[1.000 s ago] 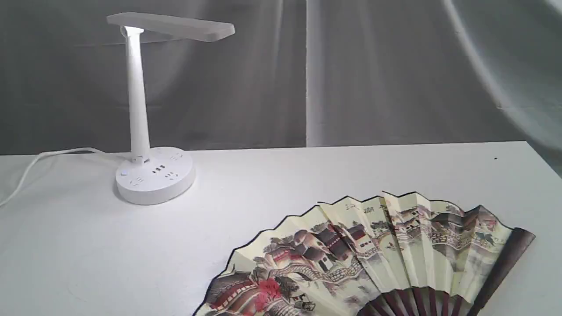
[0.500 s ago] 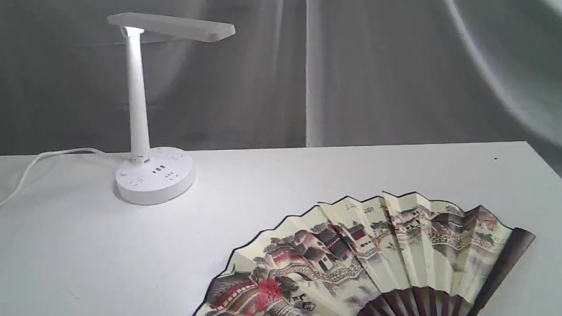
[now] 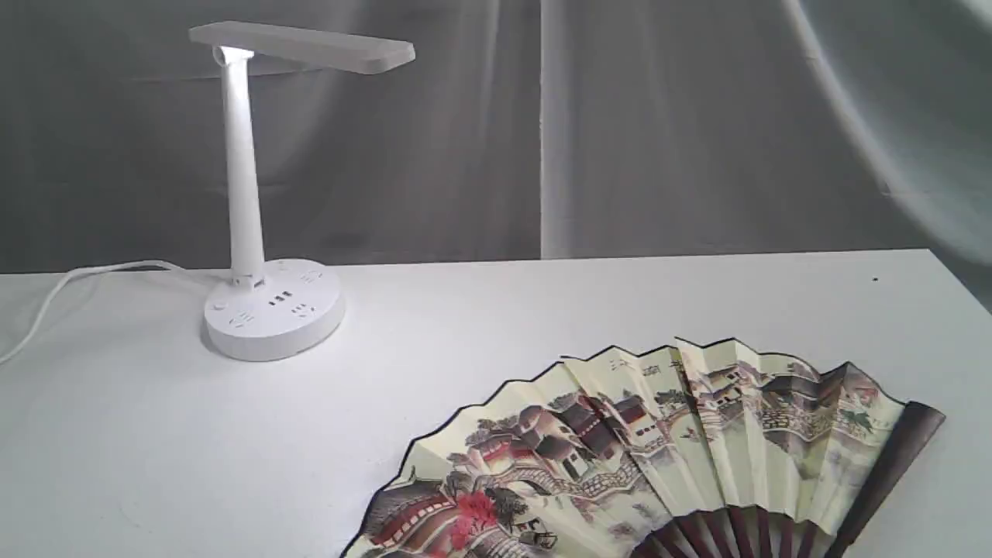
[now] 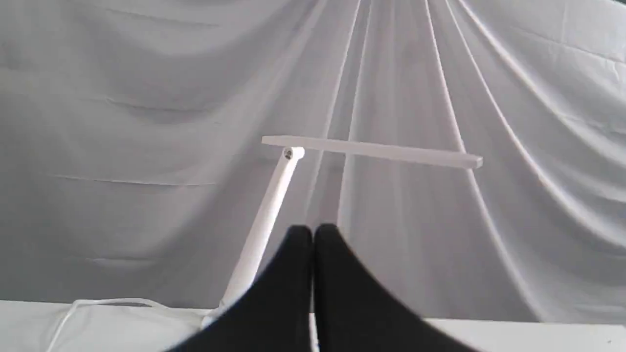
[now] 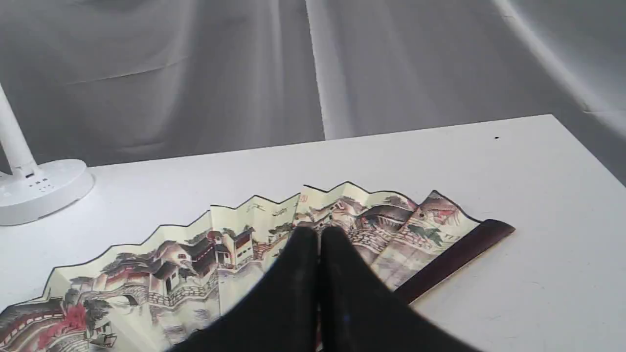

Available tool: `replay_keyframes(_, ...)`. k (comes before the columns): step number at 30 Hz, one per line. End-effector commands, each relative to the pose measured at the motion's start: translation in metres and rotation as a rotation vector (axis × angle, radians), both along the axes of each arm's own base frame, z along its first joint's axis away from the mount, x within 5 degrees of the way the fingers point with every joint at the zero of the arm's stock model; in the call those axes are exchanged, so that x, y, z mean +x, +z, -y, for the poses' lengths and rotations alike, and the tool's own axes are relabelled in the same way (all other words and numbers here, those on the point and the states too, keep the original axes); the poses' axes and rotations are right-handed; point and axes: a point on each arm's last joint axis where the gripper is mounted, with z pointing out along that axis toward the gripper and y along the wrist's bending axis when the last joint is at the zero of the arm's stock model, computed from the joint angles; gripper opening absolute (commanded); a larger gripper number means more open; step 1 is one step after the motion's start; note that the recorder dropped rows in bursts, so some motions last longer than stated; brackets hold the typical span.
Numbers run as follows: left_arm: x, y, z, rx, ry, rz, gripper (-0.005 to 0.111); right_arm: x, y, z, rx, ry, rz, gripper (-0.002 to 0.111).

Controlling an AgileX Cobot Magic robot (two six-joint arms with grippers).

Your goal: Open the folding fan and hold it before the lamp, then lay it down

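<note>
The folding fan (image 3: 659, 434) runs off the exterior view's bottom edge, so its ribs show only as stubs and the pivot is out of frame, while the cord (image 3: 101, 269) of the lamp (image 3: 244, 194) slips out past the left edge. In the left wrist view the left gripper (image 4: 313, 232), fingers pressed together, blocks the lamp's base and the foot of its stem. In the right wrist view the right gripper (image 5: 319, 232), likewise closed, covers the fan's ribs, the frame cuts the lamp off above its lower stem, and the small writing on the paper is too tiny to read.
</note>
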Motion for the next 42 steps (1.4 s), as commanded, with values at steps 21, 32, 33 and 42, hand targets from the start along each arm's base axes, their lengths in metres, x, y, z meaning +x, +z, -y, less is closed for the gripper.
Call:
replay_keyframes(21,0.032,-0.114,0.015,0.023,-0.063,-0.265,0.0,0.0,-0.001,0.0,0.007,0.001,0.001,0.0)
replay_keyframes(32,0.032,-0.114,0.015,0.022,-0.064,-0.261,0.0,0.0,-0.001,0.0,0.011,0.0,0.0,0.0)
replay_keyframes(33,0.032,-0.114,0.015,0.022,-0.064,-0.261,0.0,0.0,-0.001,0.0,0.011,0.0,0.0,0.0)
replay_keyframes(42,0.032,-0.115,0.009,-0.155,0.058,-0.293,0.0,0.0,-0.001,0.0,0.011,0.0,0.0,0.0)
